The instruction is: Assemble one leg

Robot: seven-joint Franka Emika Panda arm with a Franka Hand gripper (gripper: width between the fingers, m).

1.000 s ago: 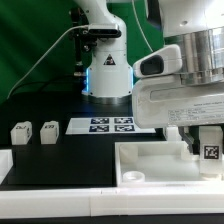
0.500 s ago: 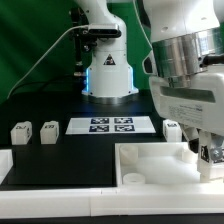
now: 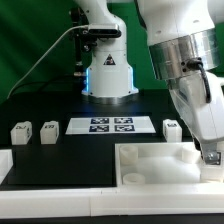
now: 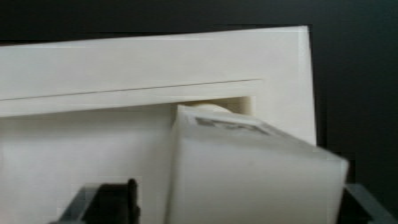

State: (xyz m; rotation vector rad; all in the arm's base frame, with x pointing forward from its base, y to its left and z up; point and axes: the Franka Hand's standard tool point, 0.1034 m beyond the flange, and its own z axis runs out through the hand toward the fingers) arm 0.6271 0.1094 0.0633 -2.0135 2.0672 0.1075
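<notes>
One stubby white leg and a second leg stand upright side by side toward the tabletop's edge on the exterior view's left, each showing its black-and-white tag. A third leg stands upright well apart from them, toward the exterior view's right. The fourth leg is upright between the fingers near the tabletop's edge on that right side.

The exterior view is bright and even; white parts almost glare against the black table, and the near arm at the exterior view's right looks soft. In the wrist view the close leg is blurred.
</notes>
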